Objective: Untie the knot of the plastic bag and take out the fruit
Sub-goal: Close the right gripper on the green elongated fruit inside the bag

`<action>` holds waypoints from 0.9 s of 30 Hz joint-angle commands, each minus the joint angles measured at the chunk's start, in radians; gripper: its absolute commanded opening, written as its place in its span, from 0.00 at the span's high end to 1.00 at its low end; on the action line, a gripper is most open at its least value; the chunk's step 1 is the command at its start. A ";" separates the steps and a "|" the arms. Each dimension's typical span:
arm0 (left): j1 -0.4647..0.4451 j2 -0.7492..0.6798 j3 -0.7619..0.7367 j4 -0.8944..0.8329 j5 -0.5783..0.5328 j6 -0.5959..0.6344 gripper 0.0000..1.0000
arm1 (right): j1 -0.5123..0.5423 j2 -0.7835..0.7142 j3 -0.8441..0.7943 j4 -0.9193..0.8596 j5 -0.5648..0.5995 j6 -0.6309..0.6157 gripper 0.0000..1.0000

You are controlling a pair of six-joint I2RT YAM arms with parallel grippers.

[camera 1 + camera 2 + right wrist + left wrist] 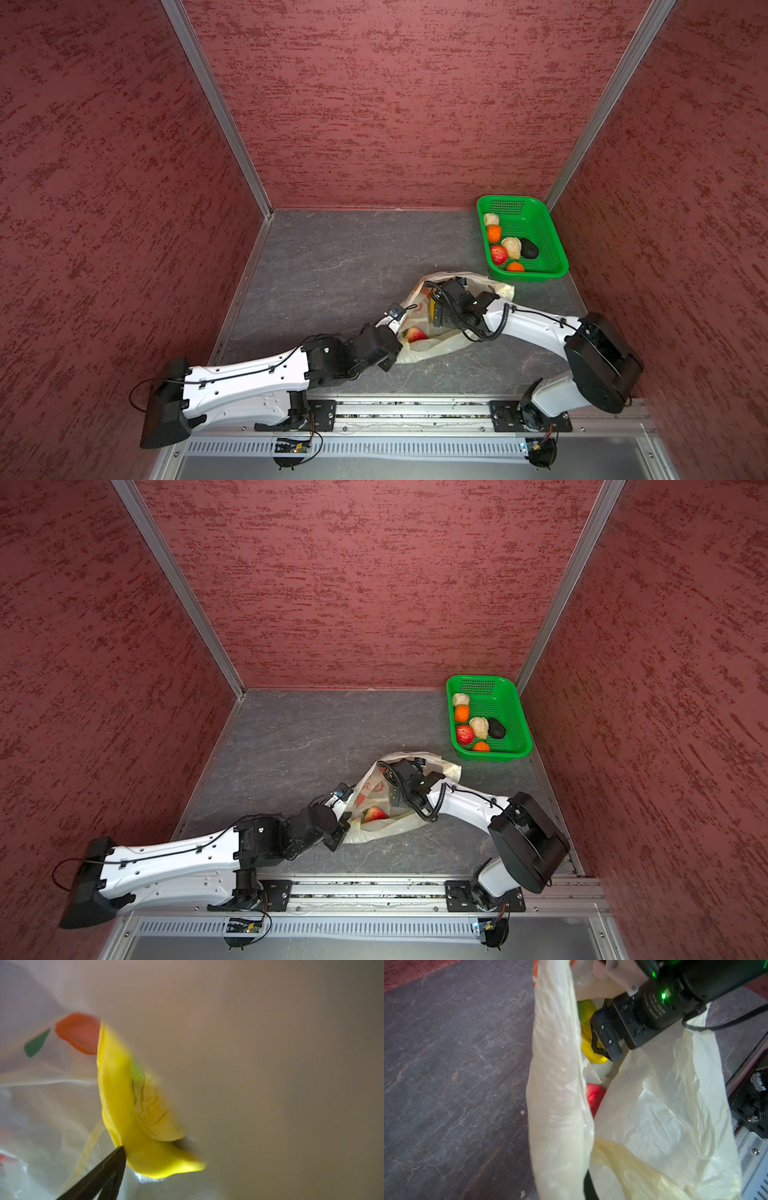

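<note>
Left gripper (399, 332) clamped shut on plastic bag (440, 347) rim, near centre. Right gripper (600, 1049) inside bag, jaws apart. Only the right wrist view shows a finger (104, 1172) touching yellow banana (124, 1115). Bag pale, crumpled, mouth gaping. Far corner: green basket (528, 275) holding fruit (498, 254).

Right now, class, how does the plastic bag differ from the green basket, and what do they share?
The plastic bag is pale yellow, thin and crumpled; the green basket is stiff mesh with a neat rectangular rim. The bag lies nearer the table's middle; the basket stands in its far right corner. Both hold fruit, the bag's red apple and the basket's red apple among it.
</note>
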State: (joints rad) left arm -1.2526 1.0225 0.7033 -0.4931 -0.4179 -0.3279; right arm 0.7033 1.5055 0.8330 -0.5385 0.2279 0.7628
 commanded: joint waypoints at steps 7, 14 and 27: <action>-0.025 0.064 0.014 0.000 -0.090 -0.059 1.00 | 0.002 -0.109 0.022 0.046 -0.154 0.006 0.01; -0.025 0.072 0.021 0.010 -0.098 -0.054 1.00 | -0.007 -0.179 0.039 -0.028 -0.123 0.065 0.02; -0.053 0.108 0.051 -0.009 -0.122 -0.077 1.00 | -0.061 0.020 0.079 0.125 0.041 0.235 0.09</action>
State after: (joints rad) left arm -1.2945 1.1164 0.7235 -0.4973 -0.5179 -0.3885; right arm 0.6613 1.4933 0.8936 -0.4614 0.1921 0.9363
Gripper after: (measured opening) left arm 0.043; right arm 0.912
